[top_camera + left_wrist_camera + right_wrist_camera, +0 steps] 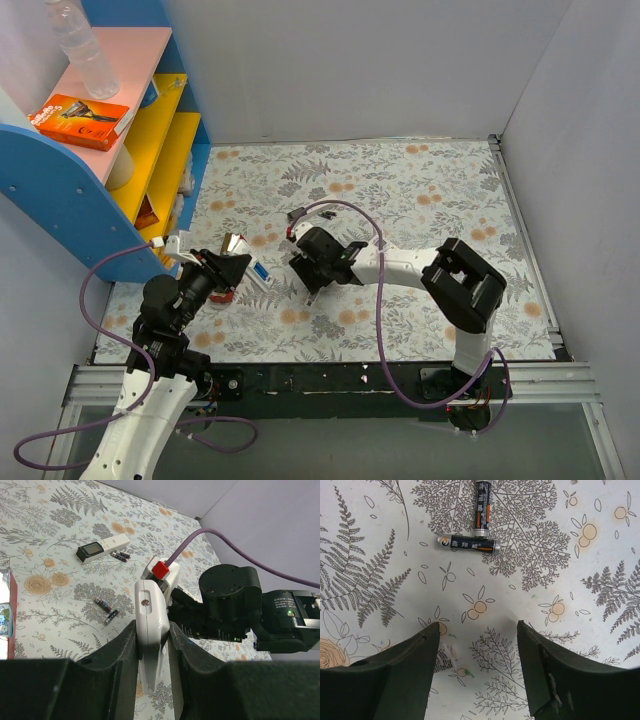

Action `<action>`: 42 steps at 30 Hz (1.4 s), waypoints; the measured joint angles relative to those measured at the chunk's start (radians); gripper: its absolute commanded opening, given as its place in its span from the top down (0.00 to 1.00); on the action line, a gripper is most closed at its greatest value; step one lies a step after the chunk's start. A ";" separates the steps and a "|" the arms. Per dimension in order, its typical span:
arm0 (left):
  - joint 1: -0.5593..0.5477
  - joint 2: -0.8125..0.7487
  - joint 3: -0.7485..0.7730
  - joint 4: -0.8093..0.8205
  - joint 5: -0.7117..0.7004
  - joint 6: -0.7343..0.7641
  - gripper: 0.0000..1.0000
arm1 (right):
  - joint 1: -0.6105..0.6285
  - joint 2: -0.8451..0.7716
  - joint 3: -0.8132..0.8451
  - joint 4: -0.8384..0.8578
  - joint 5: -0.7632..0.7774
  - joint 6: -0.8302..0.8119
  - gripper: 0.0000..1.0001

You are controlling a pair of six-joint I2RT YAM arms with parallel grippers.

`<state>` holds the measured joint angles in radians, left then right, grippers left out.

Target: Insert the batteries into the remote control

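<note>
**Floral tabletop (pixel 400 190): batteries seemingly loaded**

The right gripper (pixel 477 630) stands spread over the tabletop, holding nothing; two black batteries (pixel 467 544) lie just ahead of it, untouched; close by, the left gripper (pixel 152 630) clamps the white remote control (pixel 149 607); seemingly only the cover is left to fit.

bright, even, diffuse light; faint soft shadows; crisp detail mid-frame
</note>
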<state>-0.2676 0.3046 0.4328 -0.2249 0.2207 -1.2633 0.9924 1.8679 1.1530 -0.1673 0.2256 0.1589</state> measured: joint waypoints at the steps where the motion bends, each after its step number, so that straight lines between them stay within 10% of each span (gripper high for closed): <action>1: 0.000 0.000 0.000 0.000 0.000 0.000 1.00 | -0.003 -0.003 -0.006 0.006 0.000 0.003 0.31; 42: 0.000 0.000 0.000 0.000 0.003 -0.001 1.00 | -0.024 -0.426 -0.352 0.007 -0.312 -0.246 0.33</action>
<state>-0.2676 0.3050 0.4328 -0.2253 0.2241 -1.2640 0.9688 1.4422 0.8009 -0.1600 -0.0868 -0.0868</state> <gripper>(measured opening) 0.246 0.674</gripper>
